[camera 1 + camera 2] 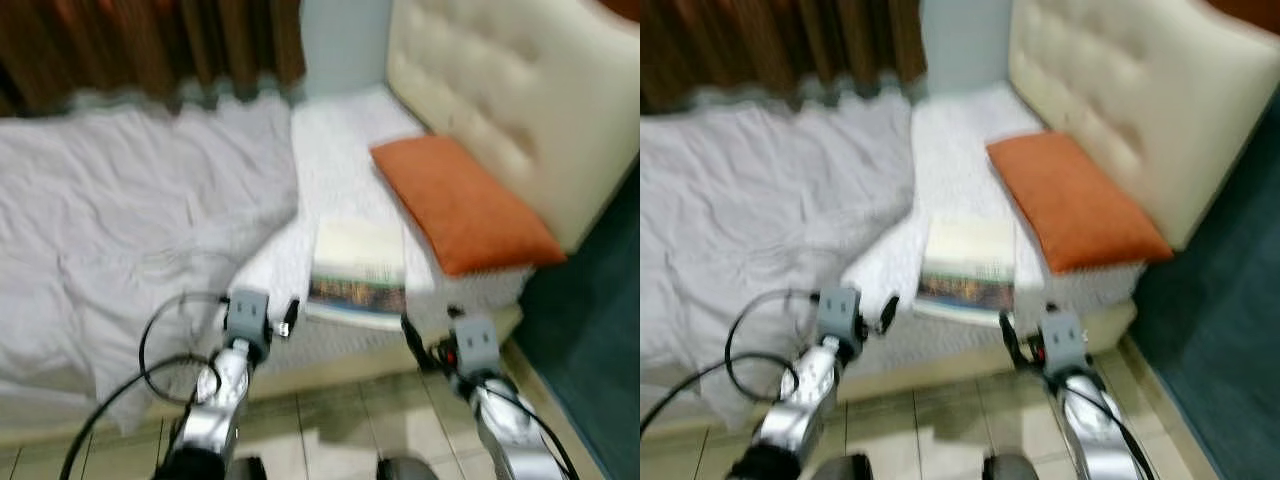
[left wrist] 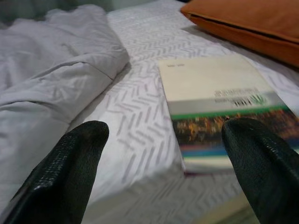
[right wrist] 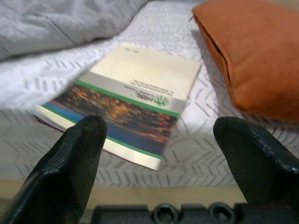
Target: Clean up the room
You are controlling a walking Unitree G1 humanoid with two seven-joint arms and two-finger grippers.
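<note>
In the left eye view, the robot is standing at the near edge of the bed point(image 1: 330, 150). A book point(image 1: 358, 270) is lying flat at this near edge, just beside an orange pillow point(image 1: 460, 200) that is resting toward the headboard point(image 1: 520, 90). A crumpled grey blanket point(image 1: 130, 220) is covering the left part of the bed. The left gripper point(image 1: 285, 320) and the right gripper point(image 1: 412, 338) are both hanging low before the bed edge, one on each side of the book, probably because the book is the next thing to tidy.

In the left wrist view, the left gripper is standing released, its two fingers point(image 2: 70, 172) wide apart and holding nothing, with the book ahead.

In the right wrist view, the right gripper is also standing released and empty. The book is lying between its fingers point(image 3: 74, 163) in the picture, but a little beyond them, not touching.
</note>
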